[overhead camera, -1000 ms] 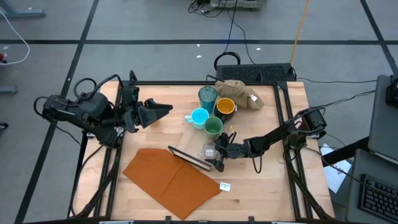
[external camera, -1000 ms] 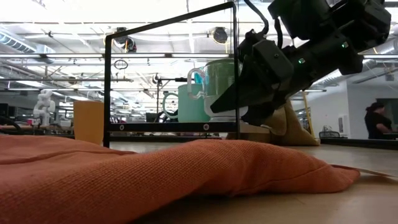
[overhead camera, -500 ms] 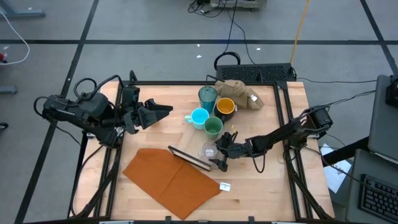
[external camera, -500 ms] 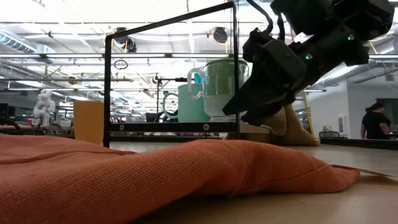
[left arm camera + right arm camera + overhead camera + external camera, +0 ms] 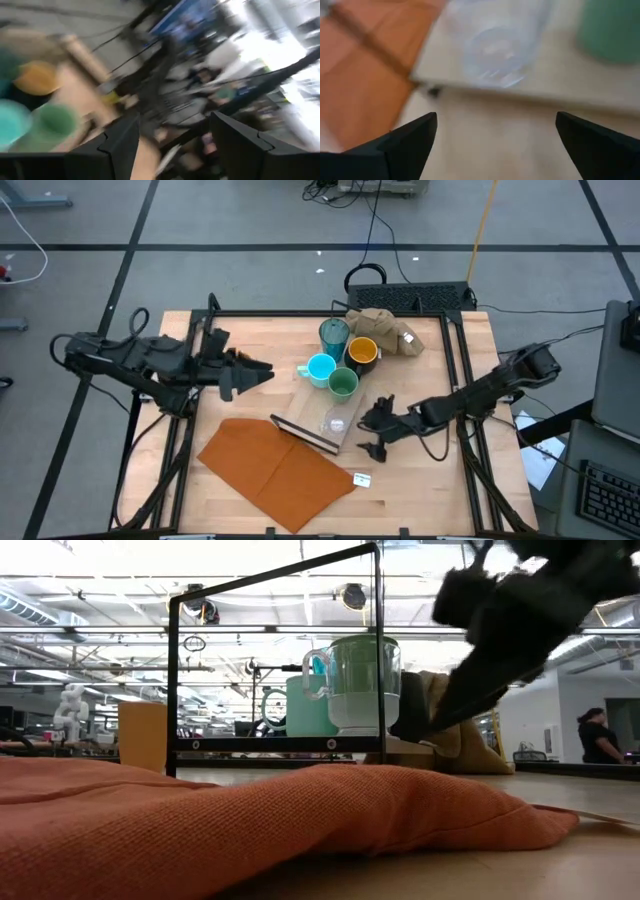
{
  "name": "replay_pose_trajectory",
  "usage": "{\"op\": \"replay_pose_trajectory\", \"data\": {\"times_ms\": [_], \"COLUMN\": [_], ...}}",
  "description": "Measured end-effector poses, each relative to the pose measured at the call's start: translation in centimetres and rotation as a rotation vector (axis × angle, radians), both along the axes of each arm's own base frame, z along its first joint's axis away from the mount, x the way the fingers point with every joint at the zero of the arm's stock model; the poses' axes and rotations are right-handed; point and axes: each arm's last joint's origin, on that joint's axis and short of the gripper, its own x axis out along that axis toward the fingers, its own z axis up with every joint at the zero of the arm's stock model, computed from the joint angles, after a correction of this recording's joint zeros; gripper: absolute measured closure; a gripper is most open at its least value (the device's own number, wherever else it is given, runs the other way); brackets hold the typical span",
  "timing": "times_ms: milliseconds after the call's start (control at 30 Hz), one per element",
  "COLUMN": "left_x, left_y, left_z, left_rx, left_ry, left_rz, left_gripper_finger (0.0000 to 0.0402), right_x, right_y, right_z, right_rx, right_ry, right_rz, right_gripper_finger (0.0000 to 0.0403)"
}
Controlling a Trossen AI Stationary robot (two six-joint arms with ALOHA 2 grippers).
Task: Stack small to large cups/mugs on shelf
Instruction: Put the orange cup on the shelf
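Pale wood makes up the table [image 5: 440,470], which stands on a grey floor with an open workroom behind it. Nearest the front edge lies the orange-brown sheet [image 5: 275,470], with a small white tag [image 5: 362,479] just beside its right corner. Behind the sheet sits the shelf [image 5: 322,426], its dark strip against the sheet, and the clear glass [image 5: 335,423] stands upright on the board. Just to the right of the shelf hangs the right gripper [image 5: 373,432], fingers spread wide and empty, apart from the glass. Farther back, the green cup [image 5: 343,383], light blue mug [image 5: 320,368], dark yellow-lined mug [image 5: 361,352] and teal tumbler [image 5: 334,334] cluster together, with the tan cloth lump [image 5: 385,329] behind them. At the left, the left gripper [image 5: 258,369] points toward that cluster, fingers parted, holding nothing.
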Motion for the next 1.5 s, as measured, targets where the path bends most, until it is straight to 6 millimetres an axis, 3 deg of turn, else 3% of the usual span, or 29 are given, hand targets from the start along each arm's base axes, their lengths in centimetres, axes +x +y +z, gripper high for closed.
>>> {"op": "replay_pose_trajectory", "data": {"times_ms": [267, 400, 700, 800, 1033, 1267, 1500], "left_x": [-1.9, -1.9, 0.8, 1.8, 2.6, 2.4, 1.2], "left_y": [1.1, 1.8, 4.7, 6.1, 10.2, 13.8, 14.7], "left_z": [-5.3, -7.4, -11.8, -12.9, -14.4, -17.5, -20.0], "left_rx": [-0.101, -0.094, -0.01, 0.092, 0.268, 0.155, 0.096], "left_ry": [0.552, 0.793, 1.311, 1.39, 1.496, 1.42, 1.467], "left_rz": [0.132, 0.21, -0.08, -0.171, -0.2, -0.22, -0.238], "left_gripper_finger": [0.0158, 0.0158, 0.0158, 0.0158, 0.0158, 0.0158, 0.0158], "right_x": [-2.4, -3.2, -4.5, -4.8, -5.8, -6.1, -6.0], "right_y": [2.4, 3.0, 3.2, 3.3, 3.8, 4.5, 4.5], "right_z": [2.4, 3.9, 6.8, 7.5, 8.3, 8.5, 8.7], "right_rx": [0.223, 0.301, 0.536, 0.561, 0.645, 0.707, 0.725], "right_ry": [0.012, -0.036, -0.108, -0.136, -0.141, -0.13, -0.151], "right_rz": [0.098, 0.092, 0.109, 0.12, 0.113, 0.104, 0.101], "right_gripper_finger": [0.0003, 0.0003, 0.0003, 0.0003, 0.0003, 0.0003, 0.0003]}}
